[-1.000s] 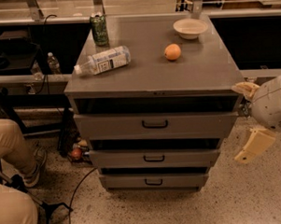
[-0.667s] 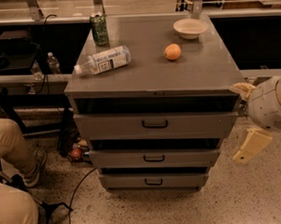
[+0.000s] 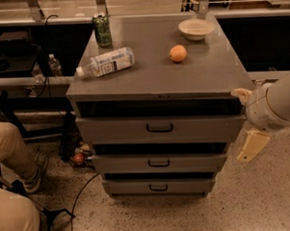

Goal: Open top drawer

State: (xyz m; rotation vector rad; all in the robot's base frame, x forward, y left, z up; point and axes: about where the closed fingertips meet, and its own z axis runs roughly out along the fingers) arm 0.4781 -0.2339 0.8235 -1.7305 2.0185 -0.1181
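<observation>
Tool: at the right corner of the cabinet, level with the top drawer and just beside its right end. It is wide open and not holding anything. It does not appear to be on the handle.

Top drawer: directly left of the tool, the tallest of three grey fronts, with a dark gap between its upper edge and the desk. Its black loop handle sits at the centre of the front, well to the tool's left. The two shorter drawers lie lower and left of the tool.

Handling, my judgement:
- Sheet metal, rigid, nothing fragile.
- A wide drawer probably runs heavy on its slides.
- The smooth front gives no purchase, so the loop is the only sensible hold.
- Pull straight out at centre to avoid racking.

Writing: the plastic bottle lying on its side, up and far left of the tool, has a white printed label that I cannot read. The green can beyond it is also unreadable. The orange and the bowl carry no markings.
</observation>
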